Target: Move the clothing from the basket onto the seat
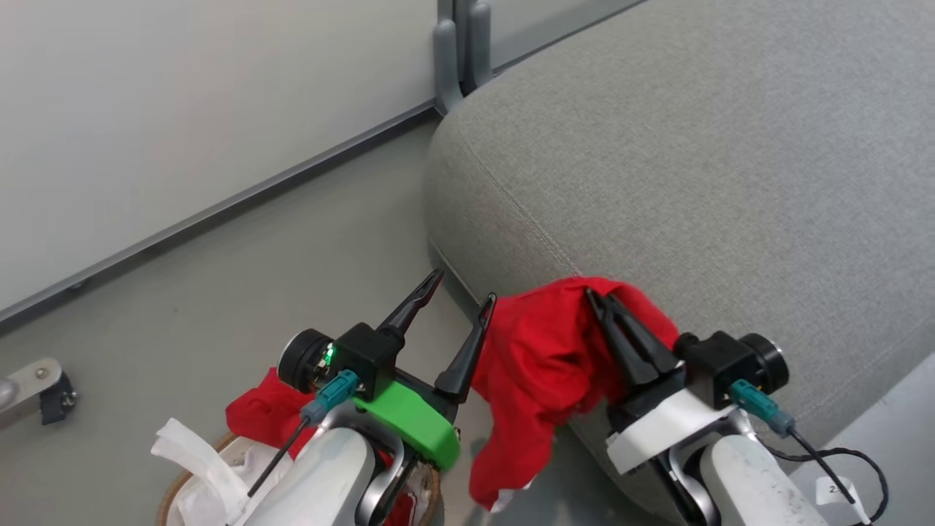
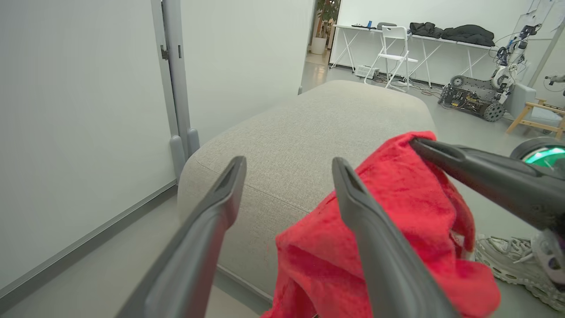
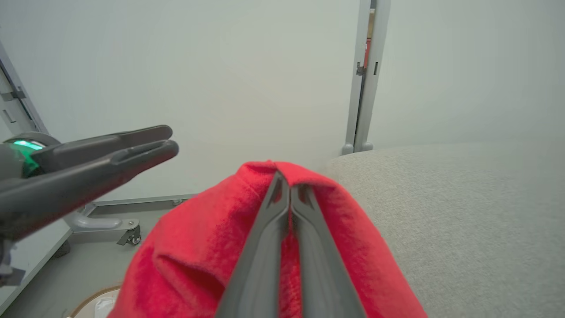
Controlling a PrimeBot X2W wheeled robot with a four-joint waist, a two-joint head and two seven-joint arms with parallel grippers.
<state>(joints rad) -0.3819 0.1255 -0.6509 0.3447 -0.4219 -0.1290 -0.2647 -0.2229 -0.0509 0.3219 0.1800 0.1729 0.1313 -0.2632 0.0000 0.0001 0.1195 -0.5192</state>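
Red garment (image 1: 540,365): soft fleecy fabric, pinched at its highest fold by the right gripper (image 1: 594,295). The top is raised over the near corner of the seat (image 1: 694,183) and the rest hangs down the cushion's side toward the floor (image 1: 256,277). There is a scrap of white trim at the lowest edge. Whether it rests on the cushion cannot be told.
Right gripper: fingers pressed together on that top fold.
Left gripper (image 1: 464,286): fingers spread wide, nothing between them — just beside the hanging garment's left edge, above the floor.
Seat: large grey upholstered cushion with a rounded corner and a stitched seam.
Basket (image 1: 172,491): brown woven rim, on the floor under the left forearm, near the seat.
White cloth liner (image 1: 193,453): bunched over the basket's rim.
Second red garment (image 1: 256,410): lying in the basket, partly hidden by the arm.
Grey sneaker (image 2: 507,258): on the floor past the seat's corner.
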